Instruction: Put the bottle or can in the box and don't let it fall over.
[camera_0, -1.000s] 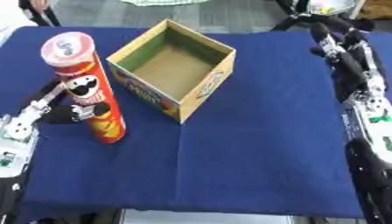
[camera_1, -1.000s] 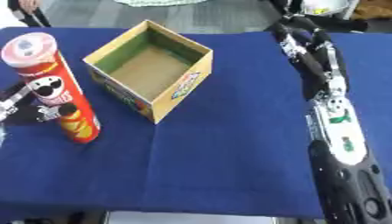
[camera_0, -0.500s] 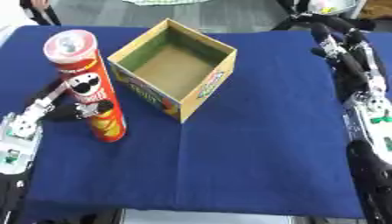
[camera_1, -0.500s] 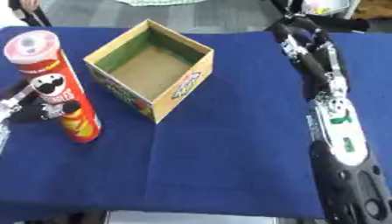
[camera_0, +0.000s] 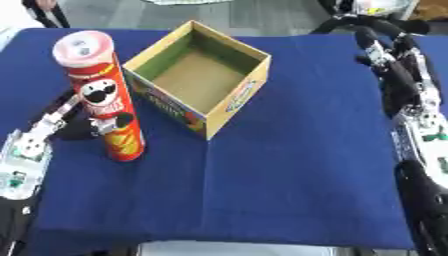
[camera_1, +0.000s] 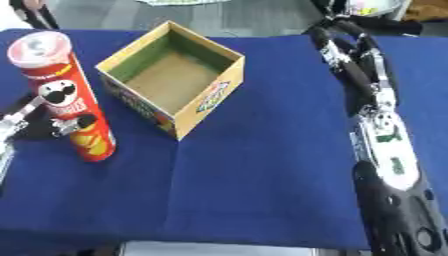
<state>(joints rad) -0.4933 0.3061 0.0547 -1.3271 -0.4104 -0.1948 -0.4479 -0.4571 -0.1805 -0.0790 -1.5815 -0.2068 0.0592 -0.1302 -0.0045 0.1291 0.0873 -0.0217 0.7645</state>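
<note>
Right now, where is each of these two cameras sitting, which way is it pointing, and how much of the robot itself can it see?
Left eye view: in the robot's head, looking down at the blue table; shows the left hand curled round the red can beside the open box, and the right arm along the right edge.
Right eye view: same head, set slightly to the right, looking down too; the right hand lies stretched toward the far edge.
Both share the can, box, table and both arms.

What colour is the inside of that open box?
Green walls and a brown floor inside the open cardboard box, clearest in the left eye view.
</note>
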